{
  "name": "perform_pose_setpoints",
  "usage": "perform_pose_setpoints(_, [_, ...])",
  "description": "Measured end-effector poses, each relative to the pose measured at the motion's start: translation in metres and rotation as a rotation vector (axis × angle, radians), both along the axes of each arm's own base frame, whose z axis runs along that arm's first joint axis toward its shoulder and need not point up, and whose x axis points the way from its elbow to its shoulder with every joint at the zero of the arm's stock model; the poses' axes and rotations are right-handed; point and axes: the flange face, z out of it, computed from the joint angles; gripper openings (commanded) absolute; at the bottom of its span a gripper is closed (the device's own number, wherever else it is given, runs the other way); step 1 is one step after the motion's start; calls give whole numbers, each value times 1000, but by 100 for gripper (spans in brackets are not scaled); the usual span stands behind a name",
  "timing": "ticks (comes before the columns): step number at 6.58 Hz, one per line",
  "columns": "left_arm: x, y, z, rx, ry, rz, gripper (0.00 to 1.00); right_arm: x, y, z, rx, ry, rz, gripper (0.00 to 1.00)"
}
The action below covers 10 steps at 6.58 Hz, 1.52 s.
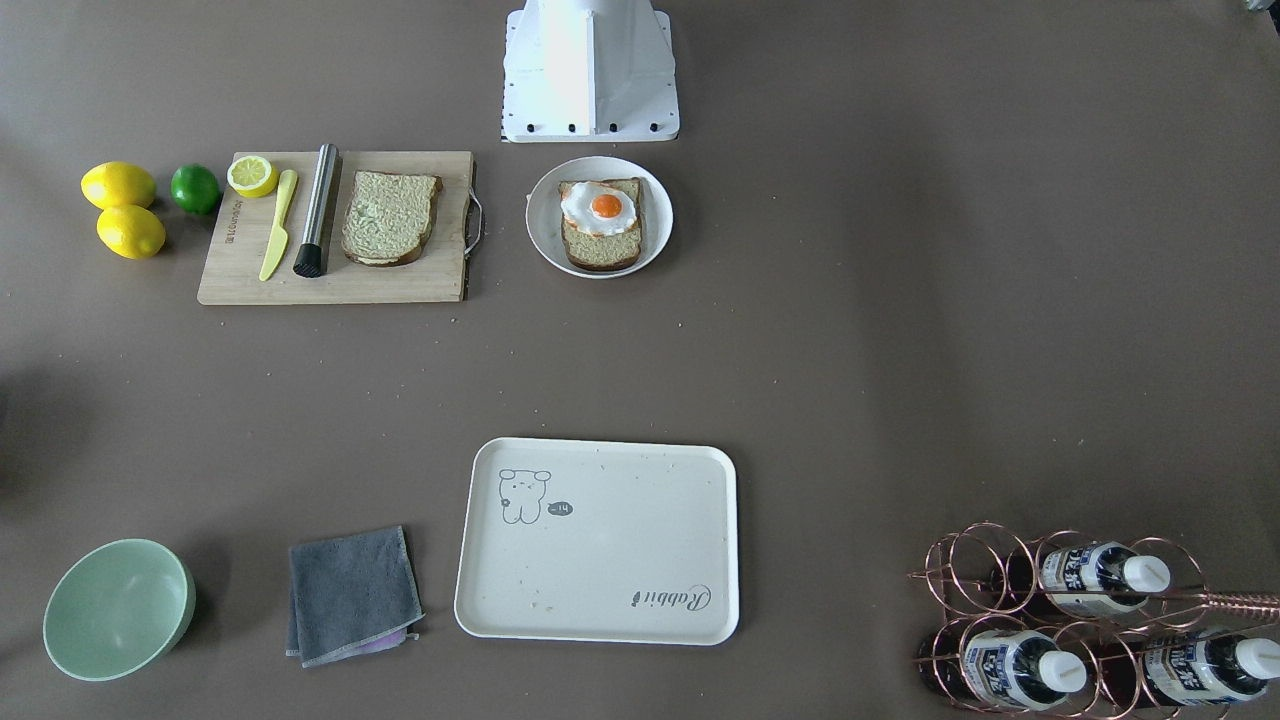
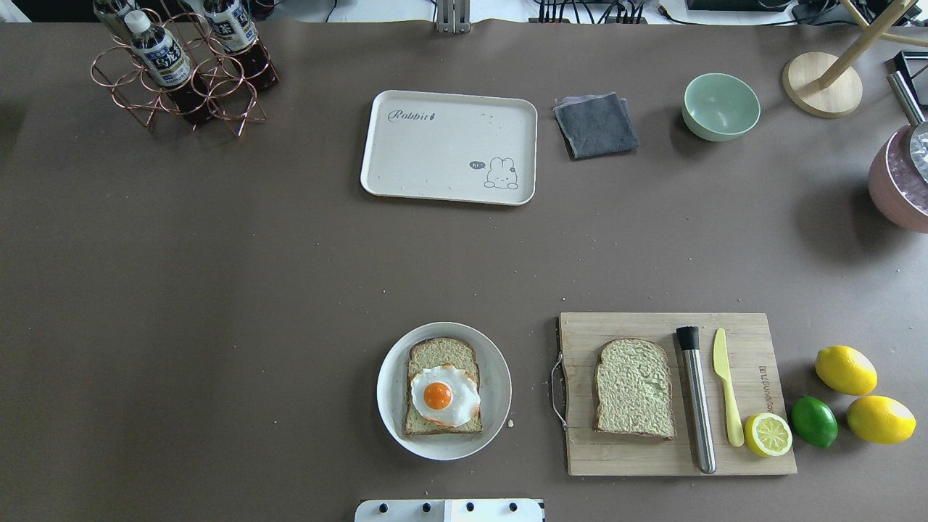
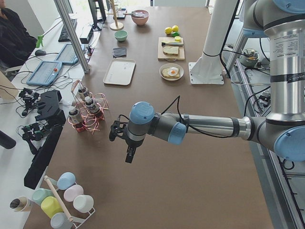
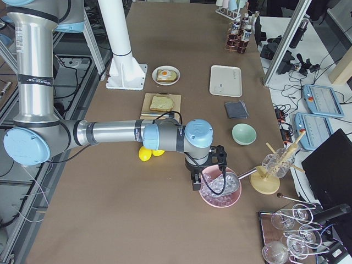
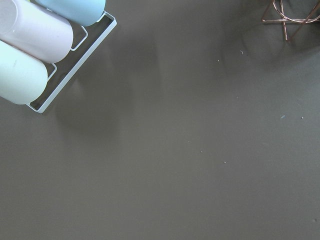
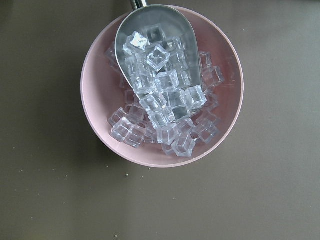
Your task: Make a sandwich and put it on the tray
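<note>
Pink round bowl [image 6: 100,125] full of clear ice cubes [image 6: 165,95] sits right under the right claw [image 4: 194,184]. A shiny metal scoop [image 6: 150,20] lies in the ice. This claw is open.

Over the brown table [image 5: 200,175] hangs the left claw [image 3: 129,156]. It is open too. Pastel plastic cups in a white wire holder [image 5: 30,35] lie near it on one side. A copper wire rack with bottles [image 3: 90,117] stands near it on another side.

All the sandwich parts are far from both claws, close to the robot's white base. One squarish bread slice [image 1: 600,250] with a dark brown crust lies on a round white plate [image 1: 545,235]. A white fried egg [image 1: 598,208] with an orange yolk lies on top of it. The second bread slice [image 1: 388,217] lies flat on a bamboo cutting board [image 1: 340,285], on the side of the plate nearer the right claw. The cream-white plastic tray [image 1: 620,560] with a little animal drawing lies well apart from the bread and egg, farther from the base.
</note>
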Motion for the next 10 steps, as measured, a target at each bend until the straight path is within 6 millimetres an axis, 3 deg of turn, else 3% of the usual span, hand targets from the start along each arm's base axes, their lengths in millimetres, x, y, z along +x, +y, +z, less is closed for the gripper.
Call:
perform_pose_setpoints(7, [0, 0, 0, 8, 0, 0, 97, -1, 0, -2, 6, -15, -2, 100])
perform_pose_setpoints(10, [0, 0, 0, 8, 1, -1, 97, -2, 4, 5, 34, -17, 2, 100])
